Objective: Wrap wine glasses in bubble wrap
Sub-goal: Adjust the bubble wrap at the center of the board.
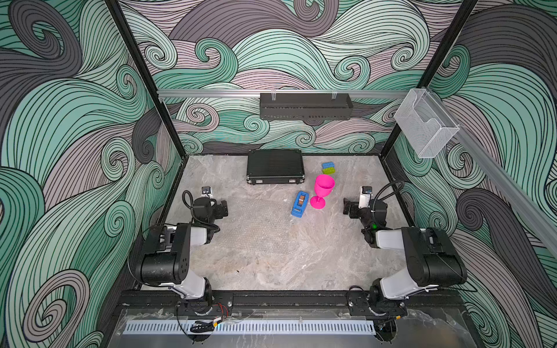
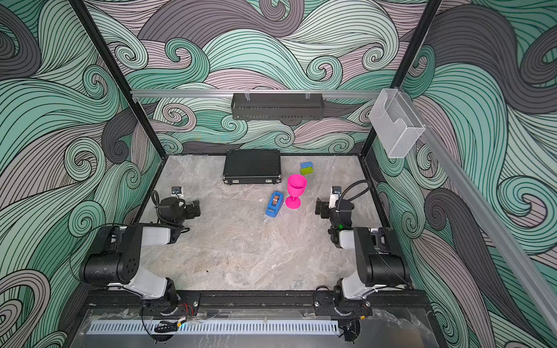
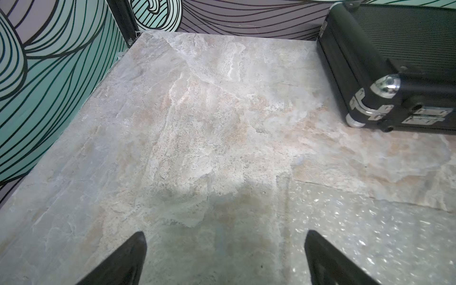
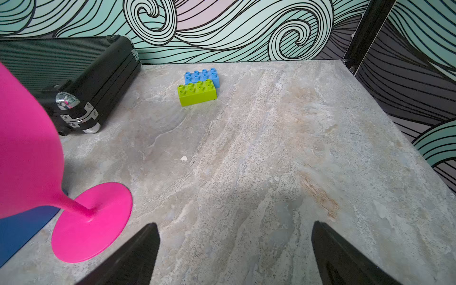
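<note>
Magenta wine glass (image 1: 323, 189) stands upright on the tabletop (image 1: 271, 265), just inward of the right hand (image 1: 346, 208) and clear of it; a blue tape dispenser (image 1: 300, 204) lies just beyond the glass, on the side away from that hand. The bubble wrap (image 1: 259, 223) lies flat between the two hands, and the left wrist view shows one side edge of it running beneath the left hand (image 3: 224, 246). Both hands gape wide and hold nothing. Risks, as I judge them: the glass looks top-heavy on its thin stem, so an off-centre push from the right hand could topple it onto the dispenser; the film is clear and flat, so the hand may scrape the stone without catching an edge; and if the dispenser rests on the wrap's corner, which I cannot tell, a tug would drag it into the glass. No brand, label or writing can be read on anything
</note>
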`<state>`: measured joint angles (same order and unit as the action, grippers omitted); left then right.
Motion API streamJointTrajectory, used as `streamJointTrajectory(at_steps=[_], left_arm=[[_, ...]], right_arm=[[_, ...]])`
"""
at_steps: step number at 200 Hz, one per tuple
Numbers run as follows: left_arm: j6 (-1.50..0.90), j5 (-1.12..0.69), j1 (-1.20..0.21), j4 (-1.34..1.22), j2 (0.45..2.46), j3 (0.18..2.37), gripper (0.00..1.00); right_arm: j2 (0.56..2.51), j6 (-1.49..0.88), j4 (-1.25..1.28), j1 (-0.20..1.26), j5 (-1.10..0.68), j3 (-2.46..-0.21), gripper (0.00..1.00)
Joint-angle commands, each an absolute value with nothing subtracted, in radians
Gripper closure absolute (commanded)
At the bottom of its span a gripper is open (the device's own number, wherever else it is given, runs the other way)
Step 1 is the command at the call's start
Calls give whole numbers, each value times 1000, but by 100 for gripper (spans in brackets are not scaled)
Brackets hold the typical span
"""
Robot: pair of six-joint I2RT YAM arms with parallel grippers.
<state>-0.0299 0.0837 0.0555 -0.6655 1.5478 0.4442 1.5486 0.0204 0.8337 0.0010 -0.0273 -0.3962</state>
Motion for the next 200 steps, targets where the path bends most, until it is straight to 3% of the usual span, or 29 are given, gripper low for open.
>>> streamJointTrajectory(at_steps=[1,114,128,157,200], left_arm=[[-37,94,48,-665,1530,477,1],[-37,98,47,-667,1528,475,1],[-27,123,46,-675,1509,498,1],[-1,17,43,-21,1433,832,1],[119,-234,7,330,1293,1006,1]], right_arm=[[1540,29,843,5,-31,-409,1],[1538,28,847,3,-36,-406,1],[1498,5,842,21,87,-399,1],[1279,-84,465,24,189,-493,1],[1088,-511,2,20,109,-670,1]])
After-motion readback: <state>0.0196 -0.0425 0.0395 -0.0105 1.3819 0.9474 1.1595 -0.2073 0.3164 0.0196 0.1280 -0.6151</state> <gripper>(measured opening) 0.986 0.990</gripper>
